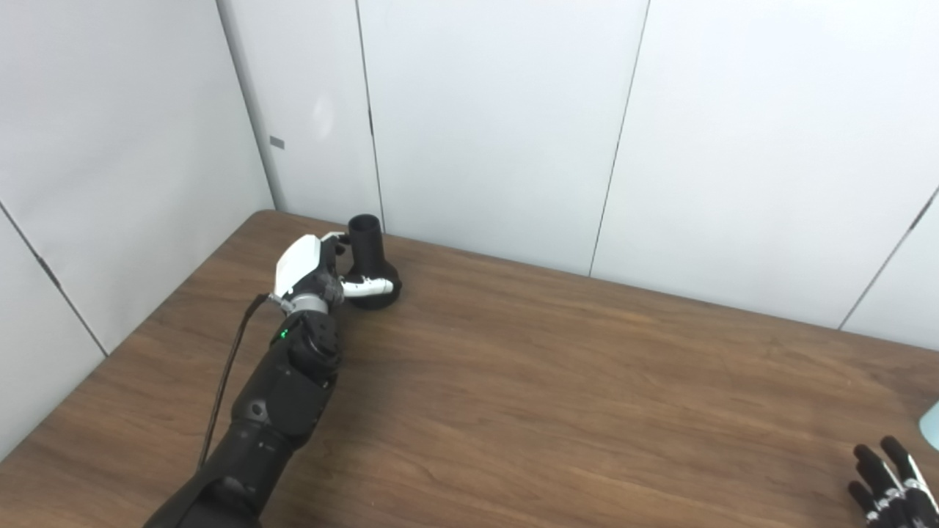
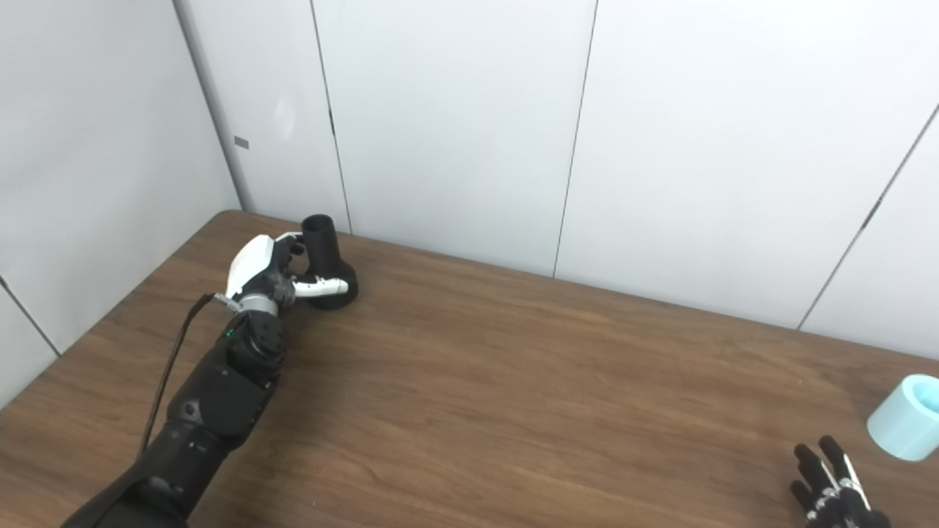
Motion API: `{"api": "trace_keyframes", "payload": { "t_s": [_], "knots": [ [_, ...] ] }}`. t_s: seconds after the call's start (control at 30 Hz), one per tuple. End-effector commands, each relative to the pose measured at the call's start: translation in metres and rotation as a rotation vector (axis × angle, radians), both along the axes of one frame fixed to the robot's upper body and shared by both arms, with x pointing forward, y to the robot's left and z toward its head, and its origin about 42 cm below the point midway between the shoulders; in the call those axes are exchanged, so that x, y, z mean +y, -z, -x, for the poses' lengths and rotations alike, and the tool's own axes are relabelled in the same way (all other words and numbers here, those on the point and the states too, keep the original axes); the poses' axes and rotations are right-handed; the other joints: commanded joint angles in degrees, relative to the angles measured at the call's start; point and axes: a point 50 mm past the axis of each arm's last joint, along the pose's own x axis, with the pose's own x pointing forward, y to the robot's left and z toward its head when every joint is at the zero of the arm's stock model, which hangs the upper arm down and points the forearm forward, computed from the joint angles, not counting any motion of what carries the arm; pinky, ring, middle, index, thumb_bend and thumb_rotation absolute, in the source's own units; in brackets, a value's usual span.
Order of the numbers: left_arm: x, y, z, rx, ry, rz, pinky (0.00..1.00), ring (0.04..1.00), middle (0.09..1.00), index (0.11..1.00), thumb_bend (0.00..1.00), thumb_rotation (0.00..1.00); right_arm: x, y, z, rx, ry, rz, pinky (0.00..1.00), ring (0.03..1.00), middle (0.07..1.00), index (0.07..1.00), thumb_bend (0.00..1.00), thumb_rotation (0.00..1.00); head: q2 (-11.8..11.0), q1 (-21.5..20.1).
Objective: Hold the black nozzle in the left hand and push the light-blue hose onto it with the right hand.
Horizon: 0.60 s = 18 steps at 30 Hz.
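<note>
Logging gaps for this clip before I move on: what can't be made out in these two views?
- Light-blue hose: right eye view shows most of it, a little cut off by the right edge; left eye view shows a sliver.
- Right hand: only fingers show at the bottom edge in both views.
- Left hand on the black nozzle: its far-side fingers are hidden, so grip firmness is unclear.

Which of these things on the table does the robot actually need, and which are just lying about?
Needed for the job:
- black plastic flared nozzle, clasped by the left robot hand
- light-blue cylindrical hose piece, at the table's right edge
- right robot hand, empty, beside the hose

Just there:
- brown wooden table
- white wall panels
</note>
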Motion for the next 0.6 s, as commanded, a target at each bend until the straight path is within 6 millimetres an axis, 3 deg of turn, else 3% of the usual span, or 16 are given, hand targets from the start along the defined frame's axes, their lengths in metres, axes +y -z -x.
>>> {"api": "trace_keyframes", "payload": {
  "t_s": [0.0,0.27,0.57],
  "knots": [
    [-0.0062,-0.0017,-0.0077,0.042,0.026,0.014,0.74,0.819,0.813,0.807,0.96,0.25,0.0068,0.0339,0.029,0.125,0.034,-0.056,0.97,0.976,0.928,0.966,0.74,1.0,0.28,-0.07],
    [-0.0083,0.0028,-0.0092,0.125,0.077,-0.039,0.77,0.827,0.816,0.808,0.97,0.28,0.0064,0.0324,0.0316,0.126,0.027,-0.051,0.98,0.981,0.937,0.979,0.74,1.0,0.82,-0.31],
    [-0.0078,0.0039,-0.01,0.163,0.091,-0.054,0.78,0.835,0.825,0.809,0.95,0.28,0.0071,0.0303,0.0325,0.121,0.036,-0.048,0.92,0.947,0.909,0.965,0.76,1.0,1.17,-0.48]
  ]
}}
